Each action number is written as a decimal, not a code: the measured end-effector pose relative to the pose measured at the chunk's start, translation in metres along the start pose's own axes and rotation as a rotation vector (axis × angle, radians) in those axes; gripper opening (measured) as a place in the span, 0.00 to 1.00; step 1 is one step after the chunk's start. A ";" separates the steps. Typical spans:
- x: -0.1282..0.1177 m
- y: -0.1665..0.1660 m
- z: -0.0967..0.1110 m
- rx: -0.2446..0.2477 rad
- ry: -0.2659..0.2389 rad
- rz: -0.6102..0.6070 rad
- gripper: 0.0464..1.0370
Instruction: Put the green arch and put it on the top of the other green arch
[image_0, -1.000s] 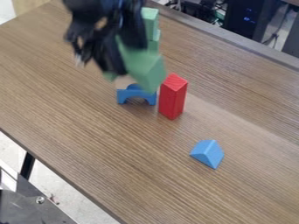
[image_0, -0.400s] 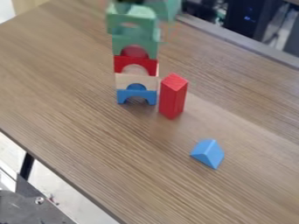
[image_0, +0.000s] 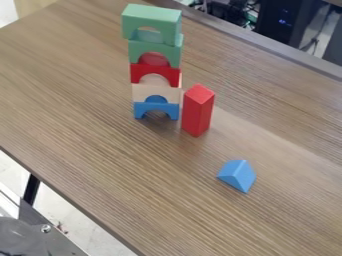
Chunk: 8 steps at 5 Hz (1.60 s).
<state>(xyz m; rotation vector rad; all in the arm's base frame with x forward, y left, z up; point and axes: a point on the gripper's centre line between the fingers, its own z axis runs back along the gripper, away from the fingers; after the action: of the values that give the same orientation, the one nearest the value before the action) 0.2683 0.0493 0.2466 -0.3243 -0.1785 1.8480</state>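
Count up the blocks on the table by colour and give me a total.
Green: 2 (upper green arch, lower green arch)
Red: 2 (red arch, upright red block)
Blue: 2 (blue arch, blue wedge)
Pale wood: 1 (pale arch)
Total: 7

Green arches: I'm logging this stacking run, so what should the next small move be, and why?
Probably to set another green block gently on top. The upper green arch already rests on the lower green arch, which tops the red, pale and blue arches; a further nudge might topple this narrow tower.
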 end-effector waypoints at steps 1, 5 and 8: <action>0.004 -0.007 -0.009 0.040 -0.019 0.022 0.51; 0.010 -0.025 -0.046 0.176 -0.083 0.048 0.51; 0.014 -0.015 -0.055 0.202 -0.098 0.054 0.51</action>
<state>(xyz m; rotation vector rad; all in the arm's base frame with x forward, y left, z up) 0.2957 0.0650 0.1966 -0.0988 -0.0494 1.9185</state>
